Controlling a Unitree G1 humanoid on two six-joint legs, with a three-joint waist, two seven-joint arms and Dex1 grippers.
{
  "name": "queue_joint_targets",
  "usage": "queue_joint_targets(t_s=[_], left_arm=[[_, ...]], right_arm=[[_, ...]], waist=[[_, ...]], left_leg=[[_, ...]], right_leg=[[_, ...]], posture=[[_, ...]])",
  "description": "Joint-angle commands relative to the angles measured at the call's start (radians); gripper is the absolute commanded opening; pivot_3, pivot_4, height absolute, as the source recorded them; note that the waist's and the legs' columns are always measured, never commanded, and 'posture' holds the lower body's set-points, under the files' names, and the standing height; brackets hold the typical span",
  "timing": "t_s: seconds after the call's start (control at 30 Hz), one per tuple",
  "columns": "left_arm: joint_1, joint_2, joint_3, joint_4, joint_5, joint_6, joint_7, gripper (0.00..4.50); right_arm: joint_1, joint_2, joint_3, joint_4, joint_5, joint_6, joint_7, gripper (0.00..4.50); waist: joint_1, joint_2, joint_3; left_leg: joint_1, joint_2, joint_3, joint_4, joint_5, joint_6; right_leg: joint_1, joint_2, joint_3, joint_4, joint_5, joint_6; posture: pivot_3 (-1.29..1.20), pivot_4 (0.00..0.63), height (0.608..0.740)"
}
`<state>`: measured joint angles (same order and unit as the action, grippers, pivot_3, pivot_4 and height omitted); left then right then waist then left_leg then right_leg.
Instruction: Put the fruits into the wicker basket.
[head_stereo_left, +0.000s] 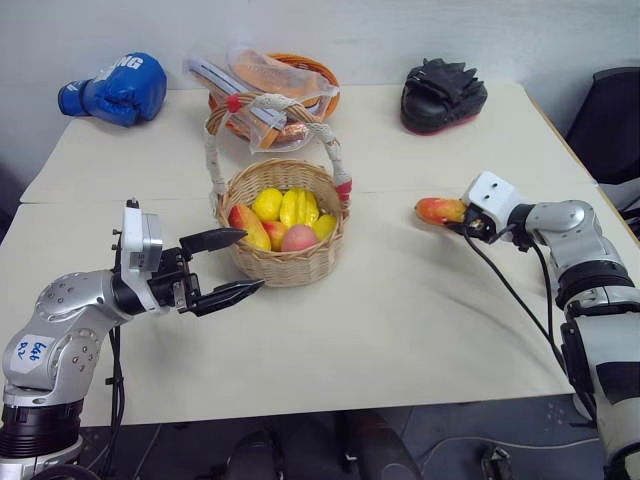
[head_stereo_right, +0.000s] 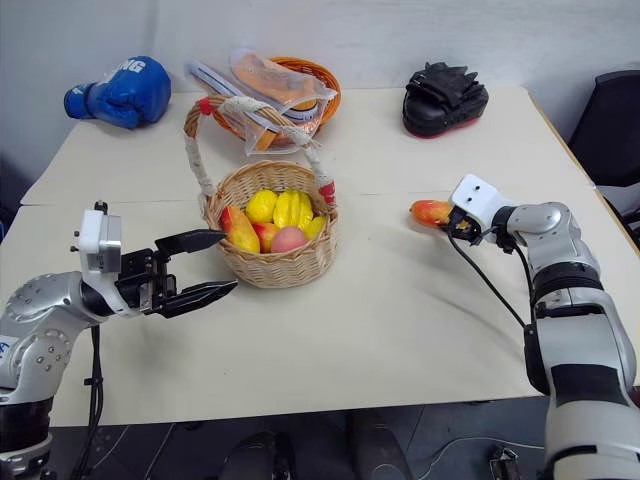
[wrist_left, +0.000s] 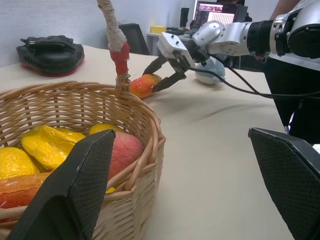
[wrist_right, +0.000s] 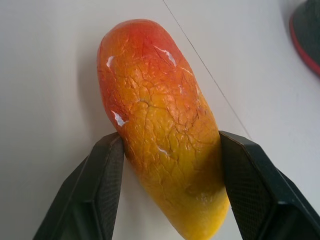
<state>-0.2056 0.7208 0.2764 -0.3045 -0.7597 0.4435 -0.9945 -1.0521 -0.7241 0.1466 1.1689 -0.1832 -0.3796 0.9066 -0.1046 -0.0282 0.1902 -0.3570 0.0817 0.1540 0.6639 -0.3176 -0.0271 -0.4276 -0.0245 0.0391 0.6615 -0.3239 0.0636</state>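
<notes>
Mango (wrist_right: 162, 130): elongated, orange-red shading to yellow, lying on the worktop (head_stereo_left: 400, 300) well to the right of the wicker basket (head_stereo_left: 285, 262). Left to right: blue boxing glove (head_stereo_left: 115, 88) behind and left of the basket, white lettering only partly legible; left claw (head_stereo_left: 226, 265) released, hovering just left of the basket, which already holds fruits; right claw (wrist_right: 167, 165) set around the mango's yellow end, both pads at its flanks. Skin looks glossy and crackled, probably light, stiff and slippery; a grip across the thicker middle seems safer.
</notes>
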Motion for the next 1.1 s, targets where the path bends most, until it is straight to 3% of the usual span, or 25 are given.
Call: queue_joint_targets(t_s=[0.03, 0.1, 0.2, 0.3, 0.43, 0.57, 0.77, 0.97, 1.1], left_arm=[[0.016, 0.015, 0.07, -0.037, -0.034, -0.002, 0.01, 4.5], [0.047, 0.031, 0.101, -0.039, -0.033, 0.002, -0.001, 4.5], [0.097, 0.052, 0.15, -0.039, -0.041, 0.007, -0.01, 4.5], [0.14, 0.051, 0.195, -0.047, -0.054, 0.004, -0.001, 4.5], [0.177, 0.041, 0.235, -0.065, -0.066, 0.008, 0.027, 4.5], [0.209, 0.029, 0.264, -0.071, -0.078, 0.008, 0.048, 4.5], [0.282, -0.006, 0.323, -0.089, -0.084, -0.008, 0.08, 4.5], [0.29, -0.014, 0.322, -0.104, -0.084, -0.014, 0.093, 4.5], [0.284, -0.015, 0.31, -0.1, -0.078, -0.021, 0.094, 4.5]], right_arm=[[0.039, -0.03, -0.079, -0.219, 0.211, 0.022, 0.345, 2.45], [0.159, -0.054, -0.085, -0.554, 0.396, 0.297, 0.531, 2.45], [0.312, -0.081, -0.082, -1.071, 0.655, 0.746, 0.517, 2.45], [0.358, -0.002, -0.104, -1.397, 0.895, 1.06, 0.324, 2.45], [0.323, 0.216, -0.071, -1.549, 0.953, 1.234, -0.008, 2.45], [0.257, 0.399, -0.033, -1.468, 0.801, 1.171, -0.244, 2.45], [0.185, 0.523, 0.082, -1.282, 0.499, 1.029, -0.481, 2.45], [0.182, 0.549, 0.068, -1.301, 0.559, 1.003, -0.359, 4.48], [0.228, 0.474, 0.041, -1.398, 0.673, 0.948, -0.122, 4.48]], waist=[[-0.001, 0.0, 0.0], [-0.003, 0.0, 0.0], [-0.001, 0.001, 0.0], [-0.003, 0.001, 0.001], [-0.002, -0.003, -0.002], [0.007, -0.003, -0.002], [0.014, -0.005, -0.003], [0.015, -0.005, -0.003], [0.016, -0.005, -0.003]], left_leg=[[0.0, 0.0, 0.0, 0.0, 0.0, 0.0], [0.0, 0.002, 0.0, -0.001, 0.0, 0.0], [0.0, 0.004, -0.003, -0.001, 0.0, -0.002], [0.0, 0.004, -0.004, -0.001, 0.0, -0.003], [0.0, 0.004, -0.007, -0.001, 0.0, -0.003], [-0.003, 0.001, -0.006, -0.001, 0.0, -0.002], [-0.014, 0.001, -0.004, 0.001, 0.0, 0.0], [-0.017, 0.001, -0.004, 0.0, 0.001, -0.001], [-0.017, 0.001, -0.004, 0.001, 0.001, 0.0]], right_leg=[[0.0, 0.0, 0.0, 0.0, 0.0, 0.0], [0.0, 0.001, 0.0, 0.0, 0.0, 0.0], [0.0, 0.001, -0.002, 0.001, 0.0, 0.0], [-0.001, 0.001, -0.002, 0.002, 0.0, -0.001], [0.0, 0.001, -0.004, 0.003, 0.0, -0.002], [-0.002, -0.001, -0.005, 0.001, 0.0, -0.002], [-0.013, -0.001, -0.004, 0.001, 0.0, -0.002], [-0.017, -0.001, -0.004, 0.002, 0.0, -0.002], [-0.017, -0.001, -0.004, 0.002, 0.0, -0.002]], posture=[[0.0, 0.15, 0.74], [0.0, 0.15, 0.74], [0.0, 0.15, 0.74], [0.0, 0.15, 0.74], [0.0, 0.15, 0.74], [0.0, 0.15, 0.74], [0.0, 0.15, 0.74], [0.0, 0.15, 0.74], [0.0, 0.15, 0.74]])
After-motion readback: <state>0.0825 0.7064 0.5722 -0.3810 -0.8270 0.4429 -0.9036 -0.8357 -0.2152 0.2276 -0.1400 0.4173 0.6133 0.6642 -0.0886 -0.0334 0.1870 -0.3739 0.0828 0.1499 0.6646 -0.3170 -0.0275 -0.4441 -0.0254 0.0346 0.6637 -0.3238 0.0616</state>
